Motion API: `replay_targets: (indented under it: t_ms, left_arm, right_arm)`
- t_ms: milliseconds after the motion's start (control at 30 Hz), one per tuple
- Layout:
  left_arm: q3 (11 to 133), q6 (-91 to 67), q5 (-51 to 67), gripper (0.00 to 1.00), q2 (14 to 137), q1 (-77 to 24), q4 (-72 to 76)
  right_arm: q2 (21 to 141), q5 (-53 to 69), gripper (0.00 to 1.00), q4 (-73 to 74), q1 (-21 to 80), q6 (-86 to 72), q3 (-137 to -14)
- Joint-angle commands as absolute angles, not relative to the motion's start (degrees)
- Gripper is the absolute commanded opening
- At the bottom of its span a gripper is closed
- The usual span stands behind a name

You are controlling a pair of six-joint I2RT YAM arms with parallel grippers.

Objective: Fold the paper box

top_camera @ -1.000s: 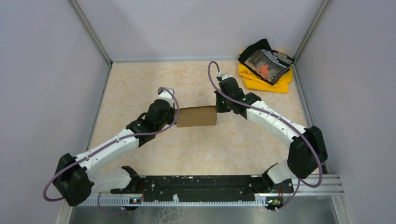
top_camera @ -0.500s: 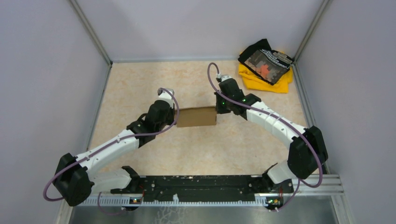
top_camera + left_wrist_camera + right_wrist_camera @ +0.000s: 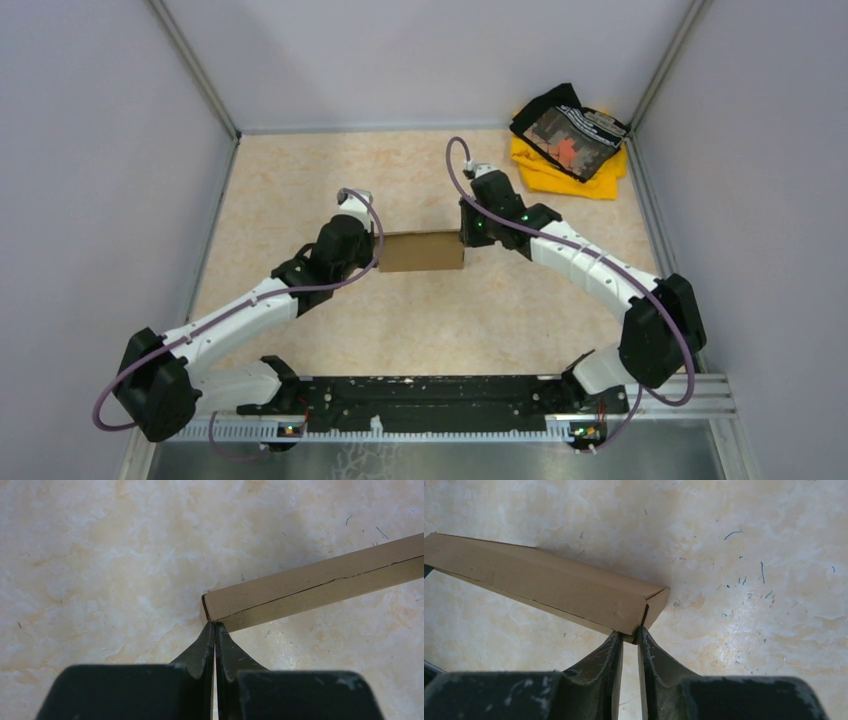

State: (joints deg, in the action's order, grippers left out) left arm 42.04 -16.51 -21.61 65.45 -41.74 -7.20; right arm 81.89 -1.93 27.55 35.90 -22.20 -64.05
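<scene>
Both arms reached forward and inward to the paper box [image 3: 422,251], which lay between their wrists. The left gripper [image 3: 215,626] touched the box's left-end corner with its jaws pressed together. The right gripper [image 3: 629,634] met the box's right-end corner, jaws a narrow slit apart.

The paper box [image 3: 423,251] is matt brown cardboard, smooth-faced with raw cut edges. The desk [image 3: 420,320] looks like pale marbled stone with a faint sheen; at its far right corner lies yellow and black cloth [image 3: 568,147]
</scene>
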Motion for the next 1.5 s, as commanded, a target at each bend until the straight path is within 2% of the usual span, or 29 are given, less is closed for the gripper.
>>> replay_targets:
  t_ms: [0,200,600,967,1467]
  left_arm:
    - [40.73,-17.40,-19.34,0.04,66.52,-42.37,-8.24]
    - [40.86,-17.40,-19.52,0.04,66.56,-42.36,-8.28]
    - [41.34,-17.58,-19.10,0.04,67.46,-42.36,-8.43]
    - [41.23,-17.51,-19.12,0.04,67.42,-42.37,-8.44]
    - [41.21,-17.31,-18.91,0.04,67.61,-42.37,-8.21]
  right_arm:
    - [79.72,-0.20,0.19,27.87,37.17,-22.58,-62.87]
    - [78.80,1.32,0.25,26.99,37.12,-23.06,-62.33]
    - [77.41,1.52,0.53,25.82,36.13,-23.67,-62.49]
    - [74.86,0.29,0.66,23.38,35.40,-26.41,-62.09]
    - [77.11,-0.97,0.66,20.12,32.36,-27.98,-61.26]
